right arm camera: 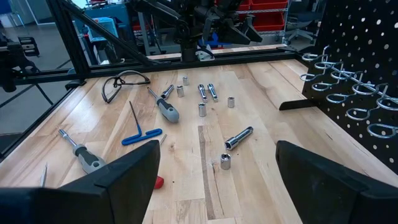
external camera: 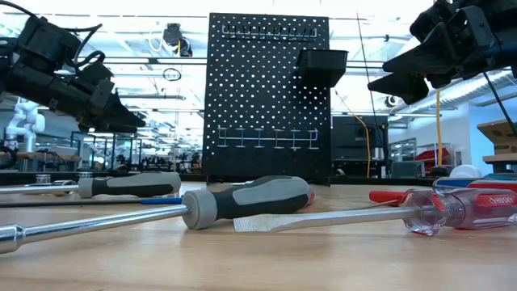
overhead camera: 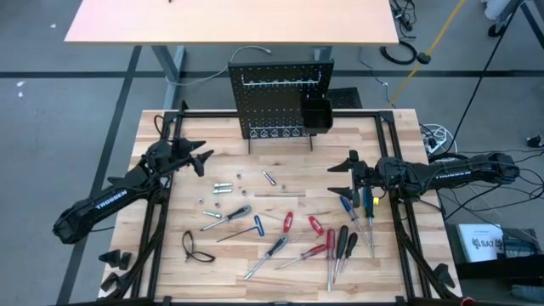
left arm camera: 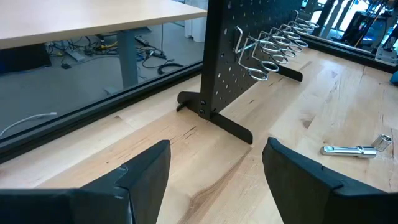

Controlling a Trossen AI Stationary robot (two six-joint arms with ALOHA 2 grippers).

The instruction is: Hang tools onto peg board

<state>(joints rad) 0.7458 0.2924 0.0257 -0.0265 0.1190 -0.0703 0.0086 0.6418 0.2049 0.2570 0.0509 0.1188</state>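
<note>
While tools (overhead camera: 289, 234) lie flat — peg board (overhead camera: 276, 98) bare.

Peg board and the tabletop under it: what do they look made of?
The peg board looks like black-painted sheet metal: thin, evenly perforated, on thin flat feet, with silvery wire hooks, probably steel. The tabletop looks like pale wood, glued in strips with visible grain and seams, matte or lightly sealed.

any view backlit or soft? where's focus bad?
Low view: backlit by the bright room, so the peg board and both arms read as silhouettes; the nearest screwdriver is soft. Left wrist view: own fingers dark but sharp. High view: even light, no harsh shadows.
</note>
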